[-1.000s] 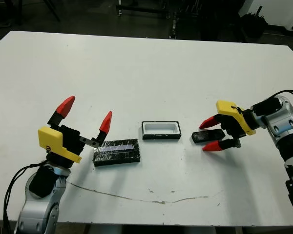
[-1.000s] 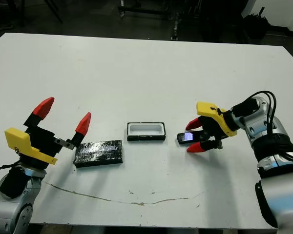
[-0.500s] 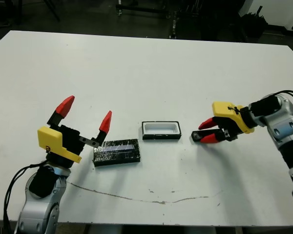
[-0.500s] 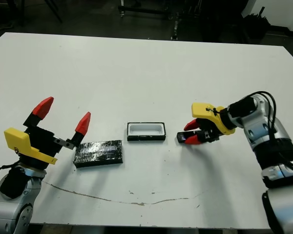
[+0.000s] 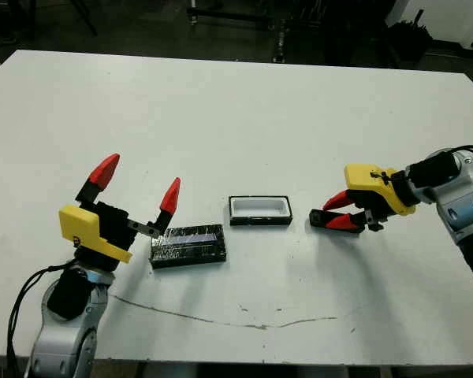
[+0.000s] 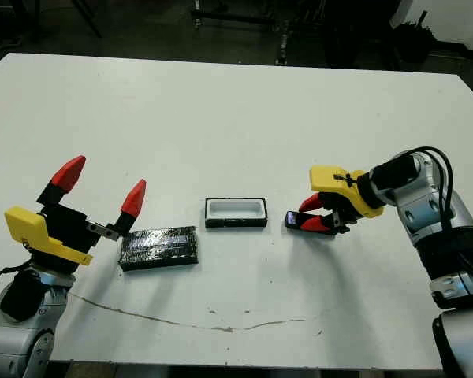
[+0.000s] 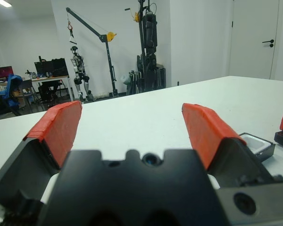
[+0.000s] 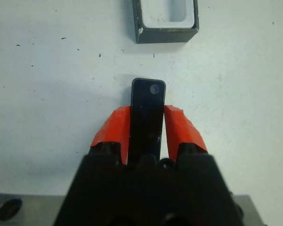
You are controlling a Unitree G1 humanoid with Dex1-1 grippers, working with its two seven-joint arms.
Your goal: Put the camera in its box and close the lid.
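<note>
The camera, a thin black slab, is clamped by its long edges between the red fingers of my right gripper, just right of the box. The box, a black tray with a white hollow, sits open at the table's middle; its hollow holds nothing. The lid, glossy black with a pale stripe, lies on the table left of the box. My left gripper stands open just above and left of the lid, with nothing between its fingers.
A thin dark crack or line runs along the table near its front edge. Beyond the table's far edge stand dark stands and equipment. In the left wrist view a room with a hoist and a door shows behind the table.
My right gripper has gone from open around the camera to shut on it. The left arm and the lid have not moved.
</note>
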